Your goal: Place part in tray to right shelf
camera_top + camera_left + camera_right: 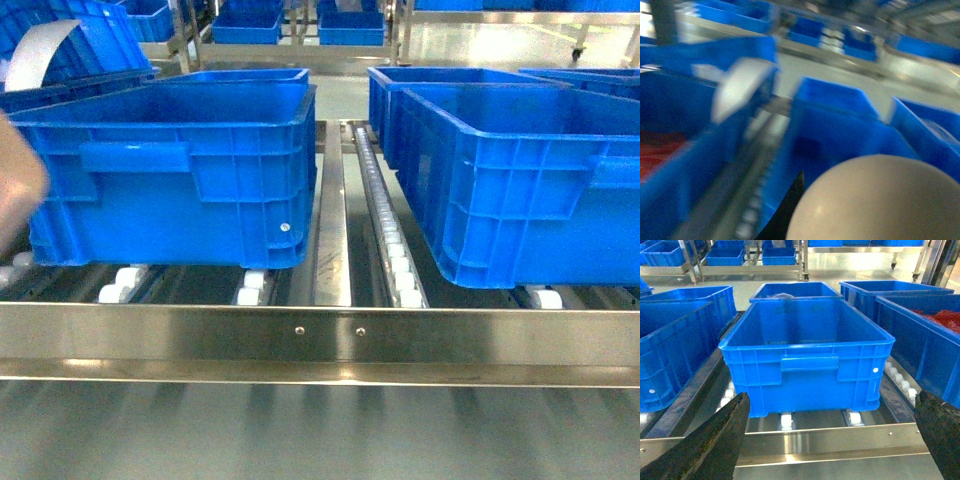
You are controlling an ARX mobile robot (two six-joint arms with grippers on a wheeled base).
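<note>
Directly ahead of you in the head view runs the right shelf [330, 335], a stainless steel rack whose flat front rail carries two small screws near its middle, with rows of white rollers [395, 250] behind it. Two large blue crates sit on the rollers: one on the left [175, 175] and one on the right [510, 185], well apart, with a bare steel lane between them. More blue crates stand on racks farther back.

Your right wrist camera looks squarely at one empty blue crate [807, 355] resting on the rollers just behind the rail. The right gripper [832, 440] is spread wide, its two dark fingers [715, 445] at the lower corners of that view, with nothing between them.

Your left wrist view is badly blurred. A large, rounded beige surface, apparently the part [875, 200], fills its lower right corner, close to the lens, above blue crates. A dark finger tip [792, 200] shows beside it, but you cannot tell how far the left gripper is open, though it is most likely gripping the part.

The beige part can be made out in the left wrist and head views.
</note>
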